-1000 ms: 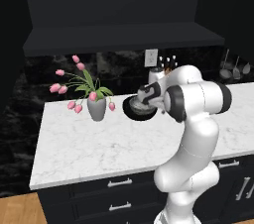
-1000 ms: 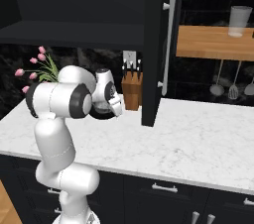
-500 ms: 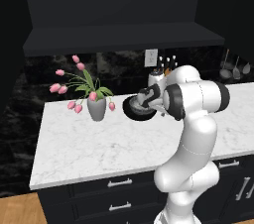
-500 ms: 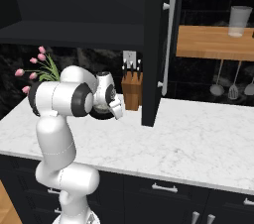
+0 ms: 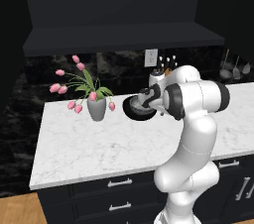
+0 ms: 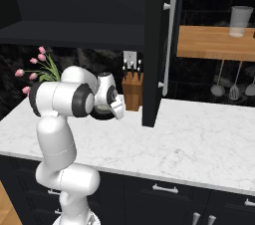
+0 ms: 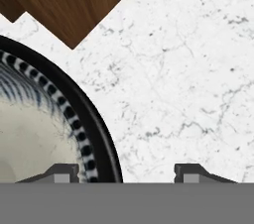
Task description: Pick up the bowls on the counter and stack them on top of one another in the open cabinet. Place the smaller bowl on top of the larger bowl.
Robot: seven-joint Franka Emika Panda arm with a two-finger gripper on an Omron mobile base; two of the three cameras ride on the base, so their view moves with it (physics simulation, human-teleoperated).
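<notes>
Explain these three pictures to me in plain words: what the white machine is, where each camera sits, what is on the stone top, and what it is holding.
The white machine is a robot arm with a two-finger gripper, standing at a kitchen counter of white, grey-veined marble. Two pictures come from cameras on its base, looking over it from behind on the left and on the right. The third comes from a camera on the hand, looking down past the two dark fingertips.

On the counter stand a grey vase of pink tulips, a wooden knife block and a smaller blue-and-white patterned bowl inside a larger black one.

The gripper is down at those bowls: in the hand view one fingertip is inside the rims, the other outside. It straddles the rims, but I cannot tell whether it grips yet.
</notes>
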